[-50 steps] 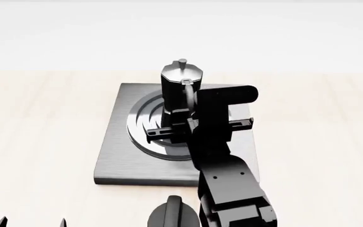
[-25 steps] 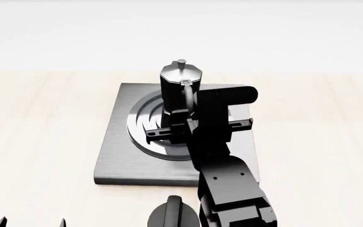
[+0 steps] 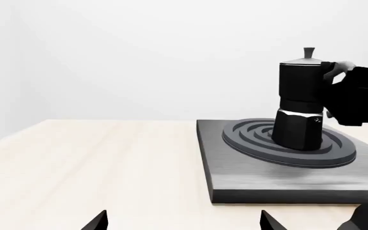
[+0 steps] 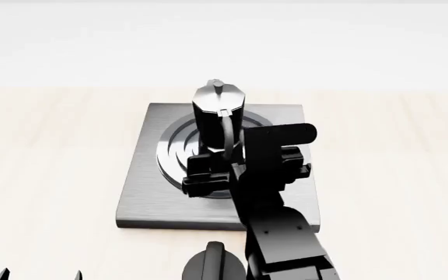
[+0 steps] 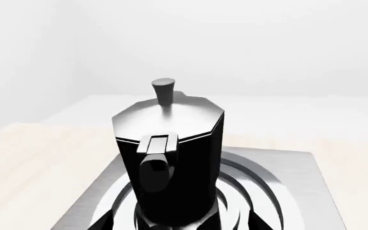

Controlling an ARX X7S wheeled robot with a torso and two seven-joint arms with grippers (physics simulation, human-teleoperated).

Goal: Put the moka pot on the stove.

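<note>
1 moka pot stands upright on the stove; right jaws apart in front of it, left jaws' state unclear.

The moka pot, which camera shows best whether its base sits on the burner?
The left wrist view: the moka pot shows side-on, base on the stove rings. The head view looks down on it; the right wrist view crops its base.

Moka pot upright on stove burner
</note>
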